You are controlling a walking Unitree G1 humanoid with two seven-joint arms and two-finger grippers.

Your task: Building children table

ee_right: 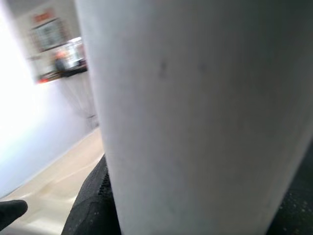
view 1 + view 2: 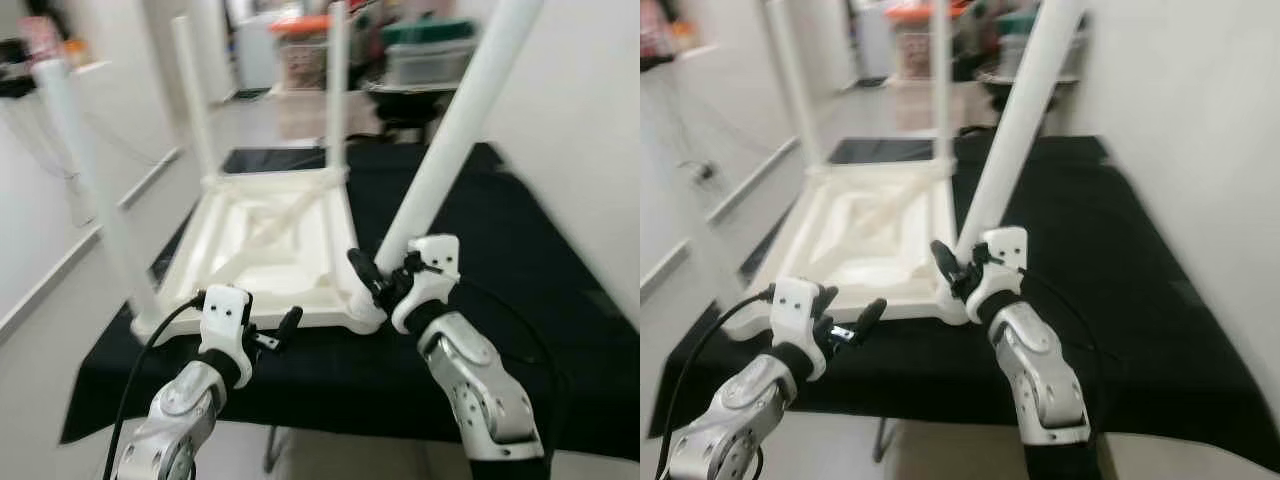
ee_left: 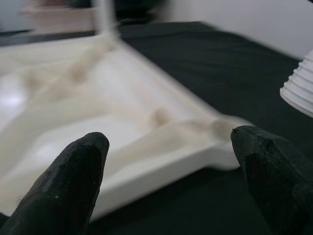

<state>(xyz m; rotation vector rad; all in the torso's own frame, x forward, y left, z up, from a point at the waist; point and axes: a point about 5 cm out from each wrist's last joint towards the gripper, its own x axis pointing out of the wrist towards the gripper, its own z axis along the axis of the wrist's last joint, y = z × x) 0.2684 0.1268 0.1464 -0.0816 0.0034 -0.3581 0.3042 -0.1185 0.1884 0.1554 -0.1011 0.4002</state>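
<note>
A white children's table (image 2: pixel 270 250) lies upside down on a black-covered table (image 2: pixel 520 270), with legs (image 2: pixel 195 100) pointing up. My right gripper (image 2: pixel 385 266) is at the base of the thick near-right leg (image 2: pixel 450 140). It is closed around the leg; one black finger (image 1: pixel 10 211) shows against the leg's side, and the other is hidden behind it. My left gripper (image 2: pixel 852 305) hovers open and empty just before the tabletop's near edge (image 3: pixel 161 171). A ribbed white end (image 3: pixel 301 88) shows beside that corner.
The black table's front edge (image 2: pixel 300 405) is right below my arms. A white wall (image 2: pixel 590 130) runs close on the right. Storage bins (image 2: pixel 430 50) and an orange-lidded box (image 2: pixel 300 45) stand beyond the far end. Open floor (image 2: pixel 40 340) lies to the left.
</note>
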